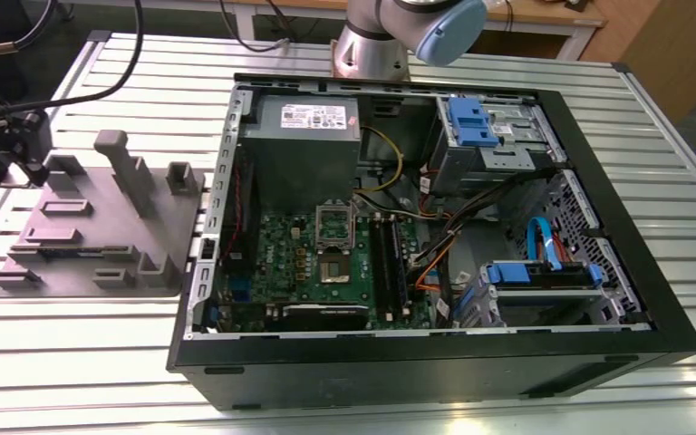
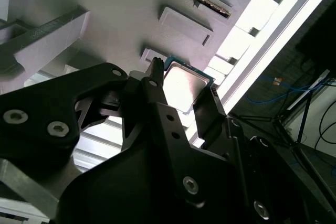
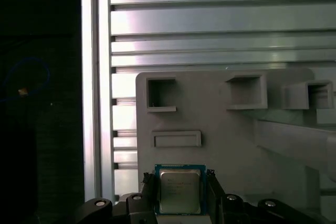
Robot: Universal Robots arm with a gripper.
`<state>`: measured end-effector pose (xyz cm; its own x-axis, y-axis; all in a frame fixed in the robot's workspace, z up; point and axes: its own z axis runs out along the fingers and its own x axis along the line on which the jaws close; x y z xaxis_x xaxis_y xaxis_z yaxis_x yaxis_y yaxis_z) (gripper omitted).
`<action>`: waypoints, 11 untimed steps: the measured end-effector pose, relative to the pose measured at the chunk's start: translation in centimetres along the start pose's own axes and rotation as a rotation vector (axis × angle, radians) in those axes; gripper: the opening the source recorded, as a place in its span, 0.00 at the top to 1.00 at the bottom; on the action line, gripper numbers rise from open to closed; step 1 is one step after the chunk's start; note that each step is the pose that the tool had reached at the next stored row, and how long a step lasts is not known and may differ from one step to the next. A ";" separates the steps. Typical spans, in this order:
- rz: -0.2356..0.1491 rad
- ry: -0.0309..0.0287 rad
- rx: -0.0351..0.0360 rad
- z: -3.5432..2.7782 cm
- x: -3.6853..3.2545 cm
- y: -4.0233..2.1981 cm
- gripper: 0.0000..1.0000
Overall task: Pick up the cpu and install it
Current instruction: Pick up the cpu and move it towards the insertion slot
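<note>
Exterior view: we log a slatted aluminium table [image 1: 687, 208] carrying an open black computer case [image 1: 445, 362], laid on its side. Just beside it, on the exterior view's left, stands a grey fixture plate [image 1: 82, 227] with raised posts and pockets. The arm [image 1: 379, 41] rises behind the case. Inside the case we note the grey power supply [image 1: 305, 136], and below it the green motherboard [image 1: 287, 245] with its socket [image 1: 333, 270] uncovered and bare. In both wrist views the black gripper [image 3: 179, 177] sits over the fixture plate [image 3: 236, 140], near one of its ends. Its fingers [image 3: 149, 182] are drawn in narrow against two opposite edges of the cpu [image 3: 179, 192], so the grip is on the chip. The cpu shows its silver lid facing the cameras and a green rim around it. It lies close to a shallow rectangular recess [image 3: 177, 139] in the plate. The chip does not rest on the plate but is raised off it. In the second wrist view the cpu [image 2: 185, 87] again sits between the two fingertips of the gripper [image 2: 184, 82].
</note>
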<state>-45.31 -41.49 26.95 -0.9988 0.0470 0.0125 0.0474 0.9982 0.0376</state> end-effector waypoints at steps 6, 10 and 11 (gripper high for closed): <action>0.000 0.0000 0.0000 -0.50 0.01 0.02 0.53; 0.000 -0.0001 -0.0001 -0.58 0.01 0.02 0.53; 0.000 -0.0001 -0.0001 -0.60 0.01 0.02 0.53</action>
<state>-45.31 -41.49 27.54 -0.9988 0.0470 0.0125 0.0474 0.9982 0.0377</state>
